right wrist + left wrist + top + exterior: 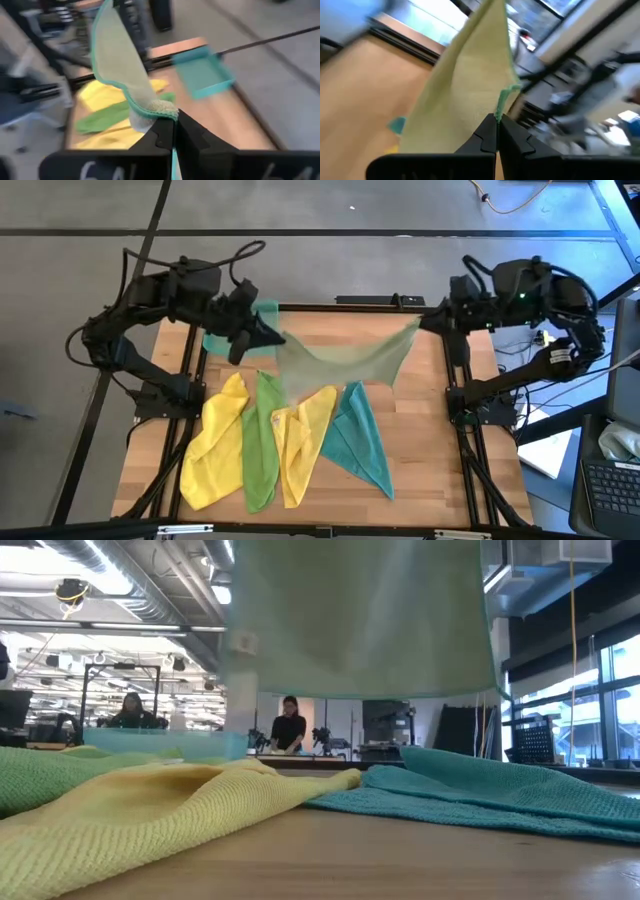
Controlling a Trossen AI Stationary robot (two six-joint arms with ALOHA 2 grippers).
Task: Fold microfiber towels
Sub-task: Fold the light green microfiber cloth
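A pale olive-green towel (345,360) is held above the table between my two grippers, sagging in the middle. In the low view it hangs as a wide sheet (360,620) clear of the table. My left gripper (278,338) is shut on its left end and my right gripper (425,323) on its right end. Below it, four more towels lie crumpled on the wood: a yellow one (215,440), a bright green one (262,440), a second yellow one (305,435) and a teal one (360,440). My left gripper (497,125) pinches the olive towel's green-stitched edge (501,102) between its two shut fingers. The cloth rises away from the fingertips, lifted clear of the table. My right gripper (174,127) pinches a bunched corner of the olive towel (159,110) between its two shut fingers, at the teal-stitched hem. The cloth runs from there toward the other arm, clear of the table.
A translucent teal tray (262,312) sits at the table's far left, mostly under my left arm, and shows in the right wrist view (205,75). Black frame rails border the wooden table (440,460). People stand in the room beyond (290,725).
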